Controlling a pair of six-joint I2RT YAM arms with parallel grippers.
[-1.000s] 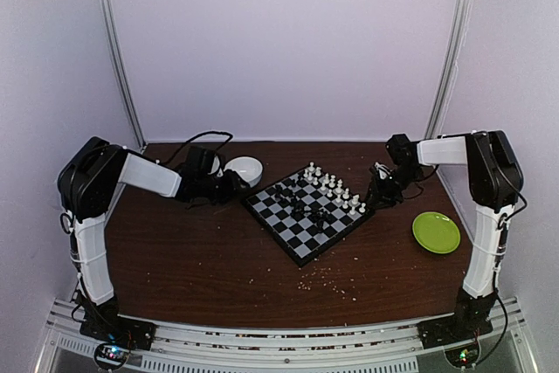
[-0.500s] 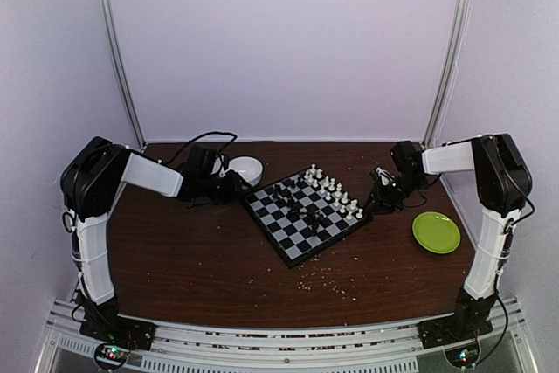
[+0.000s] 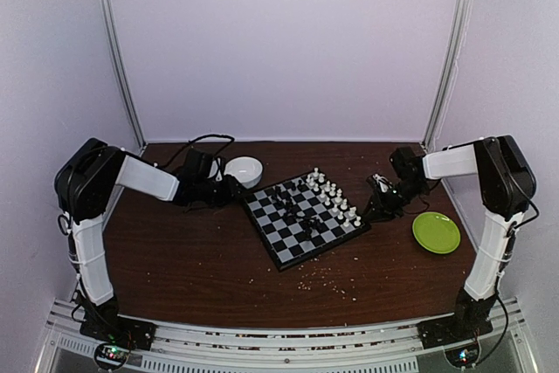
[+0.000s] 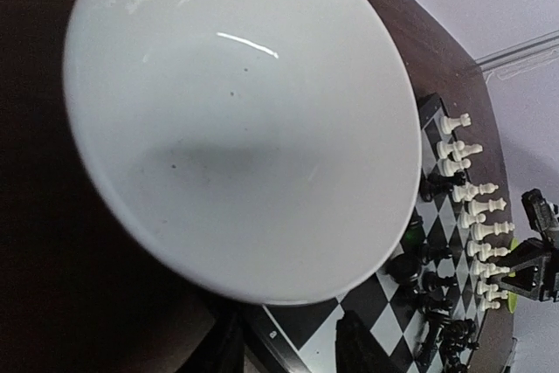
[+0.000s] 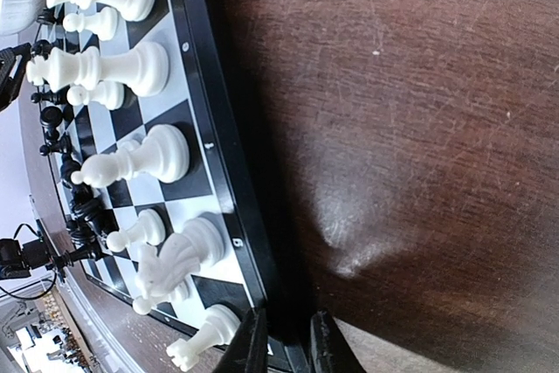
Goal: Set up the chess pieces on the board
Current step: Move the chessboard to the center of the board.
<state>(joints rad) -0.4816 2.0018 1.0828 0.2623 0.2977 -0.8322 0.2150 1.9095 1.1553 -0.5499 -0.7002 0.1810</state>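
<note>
The board [image 3: 301, 231] lies askew at the table's middle. White chess pieces [image 3: 335, 197] stand in rows along its far right side. Black pieces [image 3: 295, 207] crowd its middle, some lying down. My left gripper [image 3: 234, 189] is at the board's left corner. In the left wrist view its fingers straddle the black rim [image 4: 271, 334], one finger [image 4: 362, 347] on a board square. My right gripper [image 3: 376, 207] is at the board's right corner. In the right wrist view it [image 5: 288, 342] pinches the rim [image 5: 218, 181] beside white pieces [image 5: 140, 67].
A white bowl [image 3: 243, 169] stands just behind my left gripper and fills the left wrist view [image 4: 236, 120]. A green plate [image 3: 436, 232] lies at the right, near my right arm. Crumbs [image 3: 327, 281] are scattered on the brown table in front of the board.
The board has turned: its near corner swung left and its right corner came nearer, along with my right gripper. Its left corner and my left gripper stayed put.
</note>
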